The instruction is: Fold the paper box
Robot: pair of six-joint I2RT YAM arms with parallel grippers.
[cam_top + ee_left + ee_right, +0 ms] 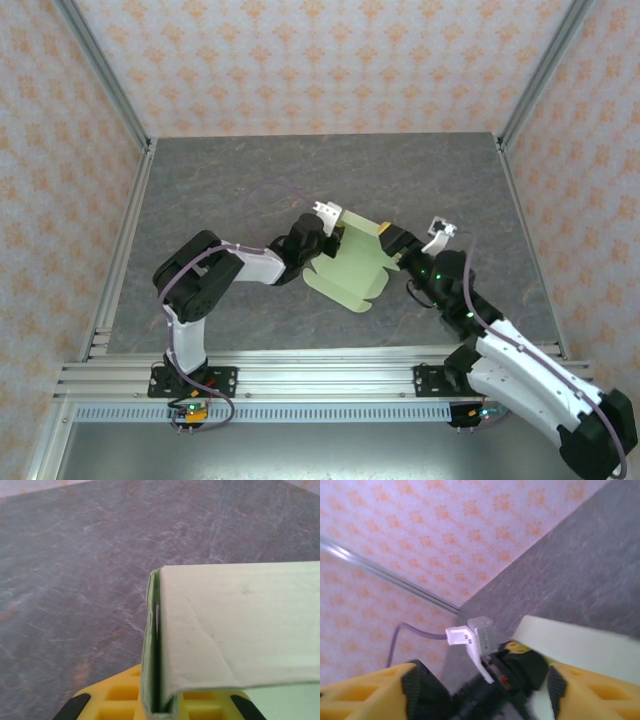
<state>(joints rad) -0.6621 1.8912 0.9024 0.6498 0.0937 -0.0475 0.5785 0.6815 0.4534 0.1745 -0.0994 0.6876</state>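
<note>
We can read no text, label, brand, number or sign here. The paper box (355, 265) presents plain pale-green faces. The wallpaper (300, 60) carries only a repeated orange ornament, and the counter (250, 180) carries only grey veining.

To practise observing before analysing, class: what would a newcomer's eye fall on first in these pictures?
The pale green paper box stands out first, a partly folded sheet at the middle of the grey table. The left pincer is shut on its folded edge, and the right pincer stands open at its other side. Orange-patterned walls surround the table.
</note>
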